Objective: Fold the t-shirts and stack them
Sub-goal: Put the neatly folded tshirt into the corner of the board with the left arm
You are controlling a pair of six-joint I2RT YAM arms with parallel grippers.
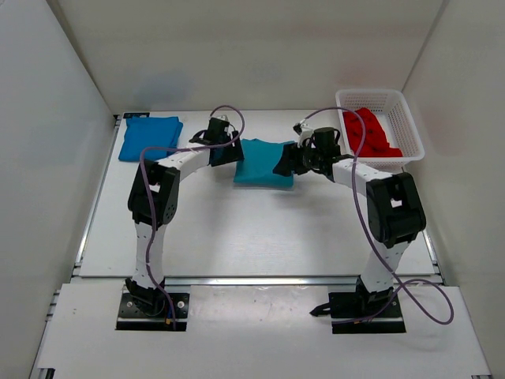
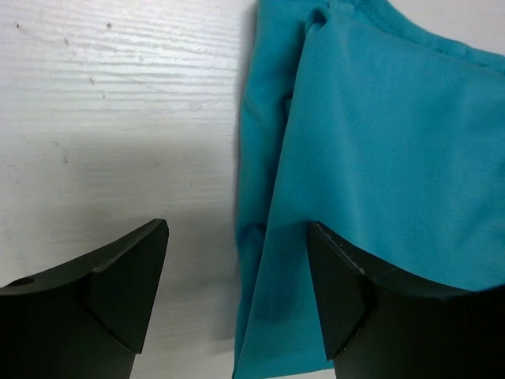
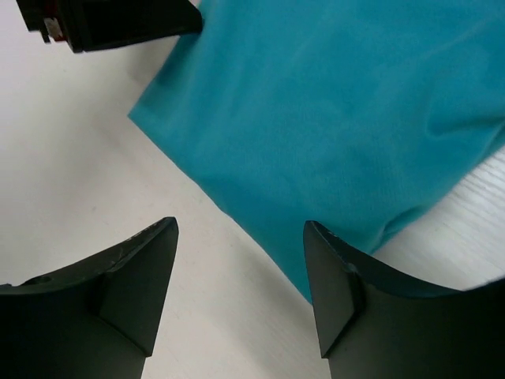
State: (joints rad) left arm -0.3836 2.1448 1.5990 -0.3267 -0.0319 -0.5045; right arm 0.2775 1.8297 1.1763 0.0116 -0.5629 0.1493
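Observation:
A folded teal t-shirt lies in the middle of the far half of the table. My left gripper hangs at its left edge, and the left wrist view shows it open over the shirt's folded edge, holding nothing. At the shirt's right edge, my right gripper is open too, with the teal cloth just beyond its fingertips. A folded royal blue t-shirt rests at the far left. A crumpled red t-shirt sits in the basket.
The white mesh basket stands at the far right corner. White walls close in the table on the left, back and right. The left gripper's black body shows at the top left of the right wrist view.

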